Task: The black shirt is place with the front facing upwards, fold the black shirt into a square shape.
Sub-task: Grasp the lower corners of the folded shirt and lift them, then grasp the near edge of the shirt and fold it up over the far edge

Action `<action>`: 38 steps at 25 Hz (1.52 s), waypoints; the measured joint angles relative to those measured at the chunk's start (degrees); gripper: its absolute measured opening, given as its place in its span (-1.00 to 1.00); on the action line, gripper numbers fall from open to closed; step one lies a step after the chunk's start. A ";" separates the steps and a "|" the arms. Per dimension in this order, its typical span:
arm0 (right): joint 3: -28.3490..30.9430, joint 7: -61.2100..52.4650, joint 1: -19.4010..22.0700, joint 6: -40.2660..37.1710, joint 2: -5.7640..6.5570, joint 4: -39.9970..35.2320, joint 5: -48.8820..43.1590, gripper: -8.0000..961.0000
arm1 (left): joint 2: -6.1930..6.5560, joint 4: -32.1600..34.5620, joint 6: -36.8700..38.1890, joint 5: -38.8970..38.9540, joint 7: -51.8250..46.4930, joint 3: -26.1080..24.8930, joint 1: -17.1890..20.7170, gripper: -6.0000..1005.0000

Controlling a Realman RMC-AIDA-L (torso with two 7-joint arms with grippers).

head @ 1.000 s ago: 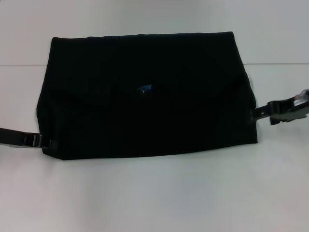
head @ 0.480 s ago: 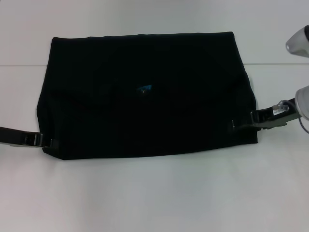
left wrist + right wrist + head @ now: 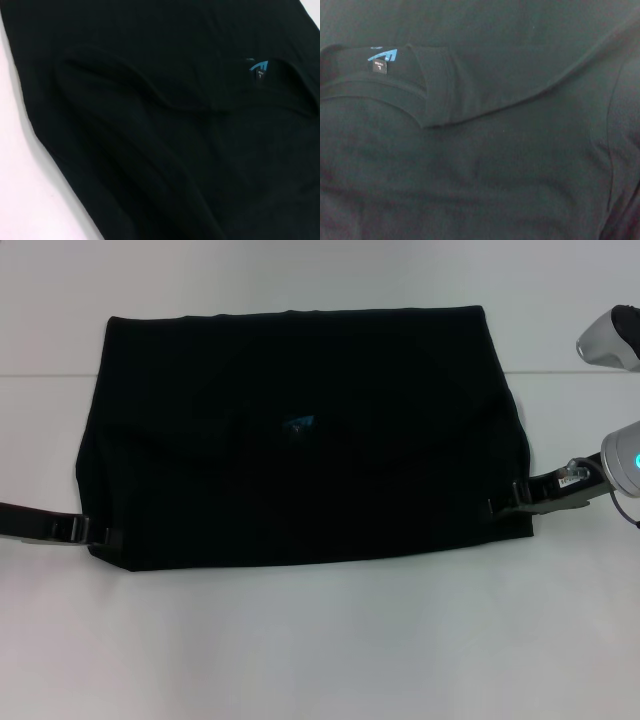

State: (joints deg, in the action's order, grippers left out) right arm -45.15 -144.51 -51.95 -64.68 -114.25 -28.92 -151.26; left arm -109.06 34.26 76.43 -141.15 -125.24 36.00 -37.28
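While it sits flat on the white table (image 3: 320,640), the black shirt (image 3: 300,440) is already folded into a wide rectangle, long axis running left to right across the head view, far edge a bit narrower than the near one. It fills the middle of the table, and the collar area with the small blue logo (image 3: 297,423) sits roughly at its centre. Plain black cloth, no lettering showing except on the neck label, sleeves tucked in over the body with soft curved fold lines visible in both wrist views. The little neck label (image 3: 379,65) sits just under the blue mark.

Left gripper (image 3: 98,534) is low at the shirt's near left corner, right at the cloth edge. Right gripper (image 3: 503,506) is at the near right edge, tips over the fabric. Can't tell whether either claw is clamped on the cloth or released, black on black.
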 joint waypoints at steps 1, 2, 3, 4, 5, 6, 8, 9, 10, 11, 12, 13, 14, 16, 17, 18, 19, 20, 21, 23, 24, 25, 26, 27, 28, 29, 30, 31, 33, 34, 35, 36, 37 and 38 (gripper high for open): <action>-0.01 0.01 0.00 -0.02 0.00 0.03 0.00 0.44 | 0.00 0.00 0.00 0.00 0.00 0.01 -0.01 -0.92; -0.01 0.01 0.00 -0.05 0.00 0.05 0.00 0.34 | 0.00 -0.02 0.01 0.00 0.00 0.04 -0.03 -0.92; -0.02 0.01 0.00 -0.08 -0.01 0.08 0.00 0.25 | 0.00 -0.03 0.02 0.00 0.00 0.05 -0.03 -0.92; -0.02 0.01 0.00 -0.09 -0.01 0.08 0.00 0.10 | 0.00 -0.05 0.02 0.00 0.00 0.06 -0.04 -0.92; -0.02 0.02 0.01 -0.09 -0.01 0.09 0.01 -0.05 | 0.00 -0.07 0.03 0.00 0.00 0.05 -0.04 -0.92; -0.03 0.02 0.03 -0.13 -0.01 0.10 0.02 -0.20 | 0.00 -0.09 0.04 0.00 0.00 0.06 -0.05 -0.92; -0.03 0.02 0.07 -0.25 -0.01 0.10 0.05 -0.39 | 0.00 -0.12 0.06 0.00 0.00 0.05 -0.09 -0.92; -0.03 0.02 0.09 -0.35 -0.01 0.10 0.10 -0.49 | 0.00 -0.13 0.11 0.00 0.00 0.05 -0.12 -0.92; -0.03 0.02 0.13 -0.46 -0.01 0.10 0.18 -0.58 | 0.00 -0.13 0.15 0.01 0.00 0.04 -0.15 -0.92; -0.03 0.02 0.18 -0.57 -0.01 0.10 0.28 -0.68 | 0.00 -0.14 0.22 0.02 0.00 0.04 -0.18 -0.92; -0.03 0.02 0.21 -0.71 -0.01 0.10 0.35 -0.71 | 0.00 -0.15 0.36 0.02 0.00 0.03 -0.21 -0.92; -0.03 0.02 0.24 -0.90 -0.01 0.10 0.40 -0.74 | 0.00 -0.15 0.52 0.02 -0.02 0.03 -0.22 -0.92; -0.02 0.04 0.30 -1.22 -0.01 0.06 0.42 -0.76 | 0.00 -0.16 0.75 0.02 -0.04 0.03 -0.22 -0.92; 0.04 0.13 0.45 -2.12 0.04 -0.27 0.45 -0.82 | 0.00 -0.16 1.60 0.02 -0.28 0.03 -0.24 -0.92; 0.11 0.22 0.52 -3.15 0.20 -0.47 0.45 -0.85 | 0.02 -0.16 2.24 0.02 -0.43 0.03 -0.24 -0.92; 0.17 0.43 0.58 -4.50 0.45 -0.68 0.45 -0.85 | 0.12 -0.16 3.14 0.02 -0.52 0.03 -0.27 -0.92; 0.20 0.71 0.63 -6.16 0.77 -0.93 0.45 -0.85 | 0.27 -0.17 4.31 -0.05 -0.59 0.03 -0.29 -0.92; 0.25 1.31 0.68 -8.27 1.16 -1.11 0.45 -0.85 | 0.44 -0.20 5.95 -0.27 -0.69 0.02 -0.31 -0.92; 0.32 2.02 0.83 -10.56 1.67 -1.30 0.45 -0.85 | 0.55 -0.17 7.48 -0.70 -0.84 0.00 -0.32 -0.92; 0.44 3.77 1.37 -15.22 2.63 -1.58 0.43 -0.85 | 0.69 -0.02 10.42 -2.06 -1.17 -0.01 -0.36 -0.92; 0.44 4.79 1.75 -17.64 2.99 -1.70 0.41 -0.85 | 0.89 0.12 13.03 -3.90 -1.39 -0.04 -0.43 -0.92; 0.39 6.52 2.22 -20.58 3.33 -1.96 0.37 -0.85 | 0.96 0.15 14.17 -4.77 -1.44 -0.05 -0.45 -0.92; 0.30 8.48 2.82 -23.51 3.55 -2.18 0.30 -0.85 | 1.08 0.20 15.81 -5.93 -1.40 -0.11 -0.47 -0.92; 0.16 10.47 3.44 -26.59 3.63 -2.28 0.19 -0.85 | 1.16 0.23 17.63 -7.19 -1.24 -0.14 -0.46 -0.92; -0.27 14.21 4.69 -31.55 3.65 -2.58 -0.01 -0.85 | 1.20 0.26 19.51 -8.04 -0.92 -0.14 -0.40 -0.93; -0.27 14.21 4.69 -31.55 3.65 -2.58 -0.01 -0.85 | 1.26 0.27 21.57 -8.77 -0.42 -0.14 -0.24 -0.93; -0.67 16.10 5.32 -33.68 3.54 -2.71 -0.03 -0.85 | 1.30 0.27 23.54 -9.39 0.12 -0.15 -0.09 -0.93; -1.25 17.66 5.94 -35.40 3.41 -2.81 -0.05 -0.85 | 1.35 0.27 25.77 -10.03 0.77 -0.12 0.07 -0.93; -2.51 20.19 6.88 -37.91 3.08 -2.72 -0.08 -0.85 | 1.39 0.25 29.96 -11.79 2.23 -0.01 0.15 -0.93; -3.10 21.17 7.19 -38.78 2.89 -2.56 -0.09 -0.85 | 1.40 0.22 31.79 -12.72 2.78 0.08 0.11 -0.93; -3.59 21.92 7.40 -39.36 2.71 -2.44 -0.09 -0.85 | 1.40 0.19 33.08 -13.34 3.15 0.14 0.06 -0.93; -3.81 22.15 7.55 -39.50 2.57 -2.40 -0.09 -0.85 | 1.41 0.19 34.69 -14.00 3.49 0.16 -0.04 -0.94; -3.94 22.31 7.67 -39.54 2.47 -2.39 -0.09 -0.85 | 1.41 0.19 35.70 -14.39 3.82 0.18 -0.11 -0.94; -3.93 22.39 7.80 -39.43 2.43 -2.39 -0.08 -0.85 | 1.41 0.19 36.54 -14.69 4.10 0.22 -0.16 -0.94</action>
State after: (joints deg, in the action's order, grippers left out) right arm -49.08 -122.12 -44.14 -104.11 -111.81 -31.32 -151.35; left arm -107.65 34.45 112.96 -155.84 -121.14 36.22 -37.44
